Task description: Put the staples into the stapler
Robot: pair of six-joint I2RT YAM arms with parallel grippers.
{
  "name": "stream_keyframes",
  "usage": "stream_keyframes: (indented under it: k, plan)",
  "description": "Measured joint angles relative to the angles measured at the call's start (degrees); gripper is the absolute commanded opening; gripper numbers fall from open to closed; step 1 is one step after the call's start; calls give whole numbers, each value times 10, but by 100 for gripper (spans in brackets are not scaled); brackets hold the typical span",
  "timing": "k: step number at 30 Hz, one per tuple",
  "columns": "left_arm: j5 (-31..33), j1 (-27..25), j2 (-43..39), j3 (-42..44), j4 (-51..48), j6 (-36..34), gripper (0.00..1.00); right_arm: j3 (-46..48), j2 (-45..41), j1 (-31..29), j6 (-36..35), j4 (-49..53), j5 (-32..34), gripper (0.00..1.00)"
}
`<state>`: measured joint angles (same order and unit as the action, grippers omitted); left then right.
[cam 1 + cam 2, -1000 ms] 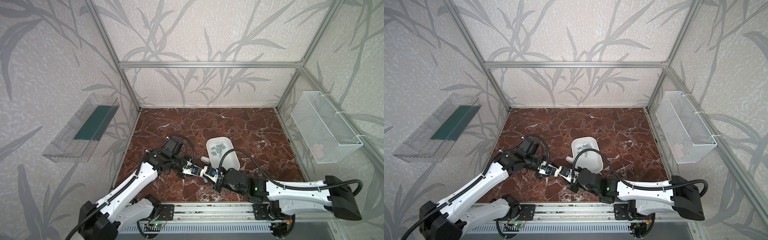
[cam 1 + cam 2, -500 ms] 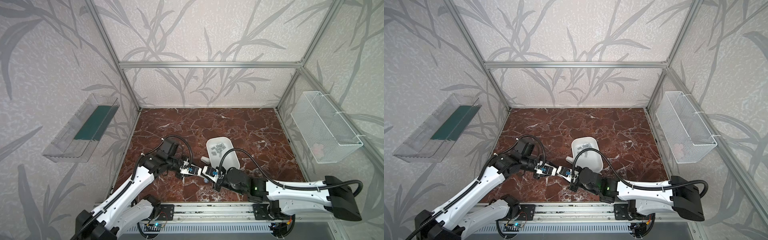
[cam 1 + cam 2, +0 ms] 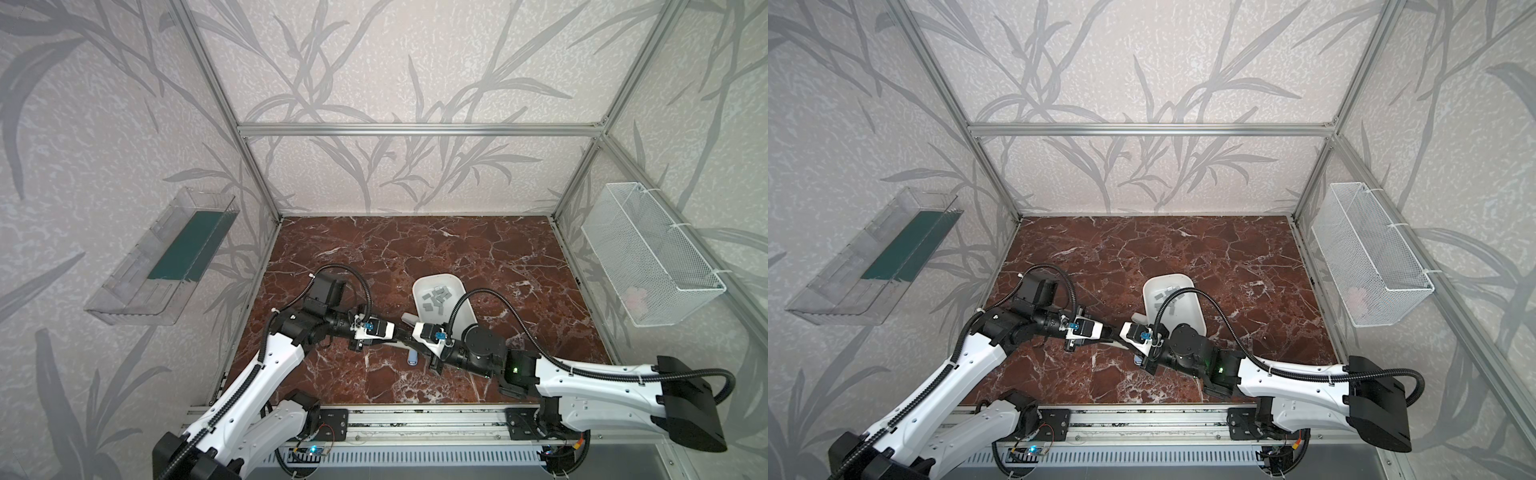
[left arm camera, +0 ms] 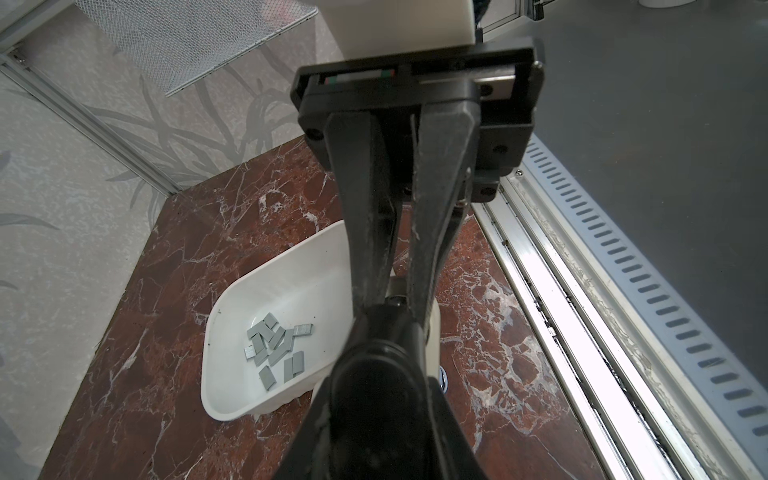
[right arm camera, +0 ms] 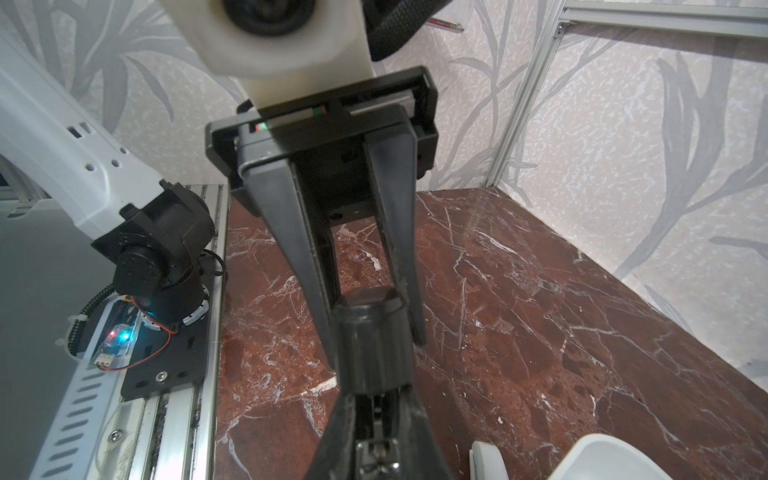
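Both grippers hold a black stapler (image 3: 405, 336) (image 3: 1117, 336) well above the marble floor, one at each end. My left gripper (image 3: 397, 332) (image 4: 382, 436) is shut on the end near its camera; the stapler (image 4: 374, 374) fills the gap between its fingers. Opposite it, my right gripper (image 3: 415, 343) (image 5: 378, 440) is shut on the other end, where a shiny metal part shows under the stapler's black top (image 5: 374, 345). The staples (image 3: 435, 297) (image 3: 1167, 297) (image 4: 276, 349), several small grey strips, lie loose in a white tray (image 3: 461, 307) (image 4: 299, 270) just behind the grippers.
A small white object (image 3: 409, 320) lies beside the tray and a small blue-and-silver item (image 3: 412, 357) lies on the floor below the grippers. A wire basket (image 3: 648, 257) hangs on the right wall, a clear shelf (image 3: 166, 257) on the left. A metal rail (image 3: 415, 428) runs along the front.
My left arm has risen slightly. Both grippers have kept hold of the stapler in nearly the same spot.
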<state>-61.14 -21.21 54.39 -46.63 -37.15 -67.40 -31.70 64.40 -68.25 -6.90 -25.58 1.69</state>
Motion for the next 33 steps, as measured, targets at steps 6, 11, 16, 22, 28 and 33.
stream_keyframes:
  k: [6,11,16,22,28,33]
  plan:
    - [-11,22,-2,0,-5,4,0,-1,6,19,0,6,-20,0]
    - [-25,42,-19,0,-1,6,0,40,7,51,10,69,-19,0]
    - [-26,48,-23,-1,17,6,0,56,2,55,23,108,-25,0]
    - [-31,48,-26,-1,31,8,0,49,0,55,36,118,-46,9]
    - [-31,48,-26,-1,34,10,0,43,-59,50,55,122,-82,37]
    - [-31,47,-22,-1,34,10,0,52,-169,28,69,116,-80,49]
